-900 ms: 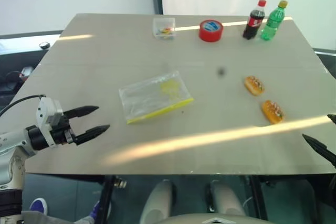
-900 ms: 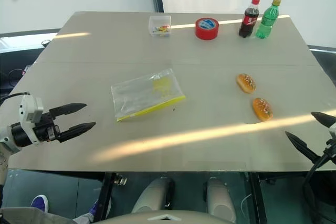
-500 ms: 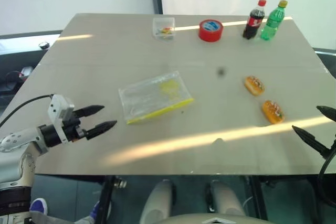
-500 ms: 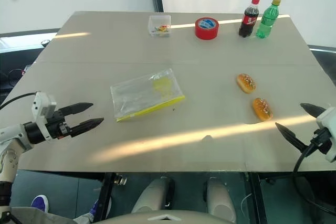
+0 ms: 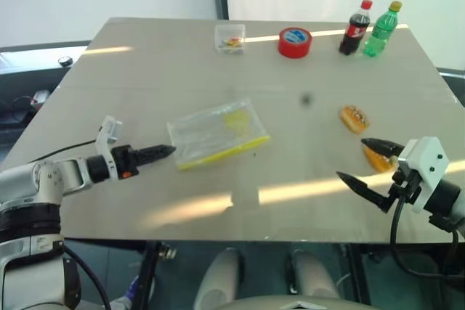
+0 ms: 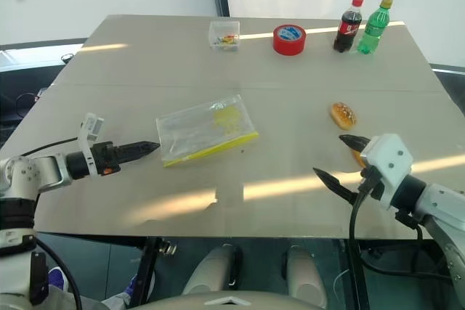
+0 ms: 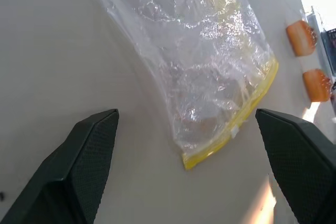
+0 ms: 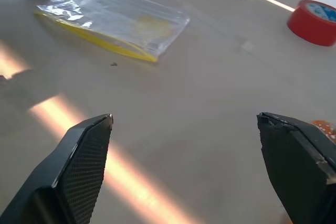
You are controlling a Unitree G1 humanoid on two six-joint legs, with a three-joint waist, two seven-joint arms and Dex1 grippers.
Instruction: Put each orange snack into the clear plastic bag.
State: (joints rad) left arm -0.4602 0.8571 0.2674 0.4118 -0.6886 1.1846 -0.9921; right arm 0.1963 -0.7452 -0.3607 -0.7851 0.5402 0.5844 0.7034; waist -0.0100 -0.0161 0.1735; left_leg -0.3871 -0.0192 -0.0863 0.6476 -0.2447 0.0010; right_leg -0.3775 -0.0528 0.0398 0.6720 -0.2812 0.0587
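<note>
The clear plastic bag (image 5: 218,133) is seen flat on the desk (image 5: 218,63), just ahead of the left hand (image 5: 166,152), whose fingers are spread and grasp nothing. One orange snack (image 5: 354,118) is found beyond the right hand (image 5: 367,162); the other orange snack (image 5: 379,159) is partly hidden right beside it. The right hand is likewise held wide, nothing gripped. Further off, a red tape roll (image 5: 294,42) is spotted.

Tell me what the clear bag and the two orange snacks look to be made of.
Clear plastic bag: thin glossy plastic film, by its wrinkles, glints and see-through look; yellow strip along one edge. Orange snacks: possibly baked buns or replicas, with a matte orange-brown surface; I cannot tell which.
</note>
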